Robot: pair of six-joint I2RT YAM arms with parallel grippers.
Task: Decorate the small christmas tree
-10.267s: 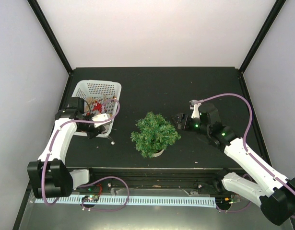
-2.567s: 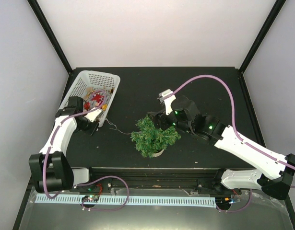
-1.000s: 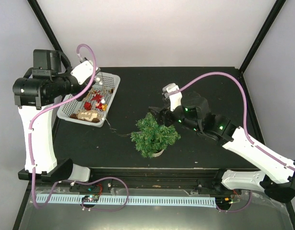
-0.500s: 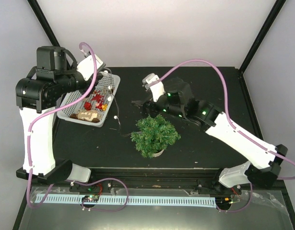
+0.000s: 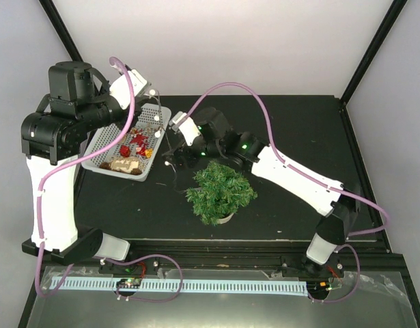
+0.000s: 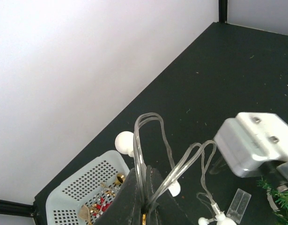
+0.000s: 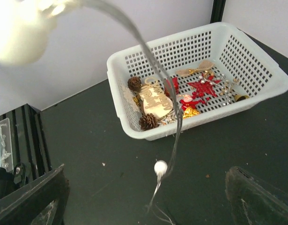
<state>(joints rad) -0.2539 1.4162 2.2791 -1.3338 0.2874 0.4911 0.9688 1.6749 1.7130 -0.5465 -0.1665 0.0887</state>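
Observation:
The small christmas tree [image 5: 220,191] stands in its cream pot at the table's front centre; its needles show at the edge of the left wrist view [image 6: 283,199]. My left gripper [image 5: 152,104] is raised high over the white basket [image 5: 108,133] and is shut on loops of a clear light string [image 6: 143,154] with white bulbs [image 6: 125,140]. The string hangs down to the table [image 5: 167,162]. My right gripper [image 5: 177,156] is open, left of the tree. The hanging string and a bulb [image 7: 160,167] sit between its wide-spread fingers [image 7: 38,197], untouched.
The basket [image 7: 134,129] holds a red star, pine cones, a wooden ornament and gold pieces. Black frame posts stand at the table's back corners, and white walls close in the sides. A small clear tag [image 6: 238,203] lies on the table.
My left gripper has lifted the light string higher above the basket. My right arm has swung left from above the tree to the hanging string.

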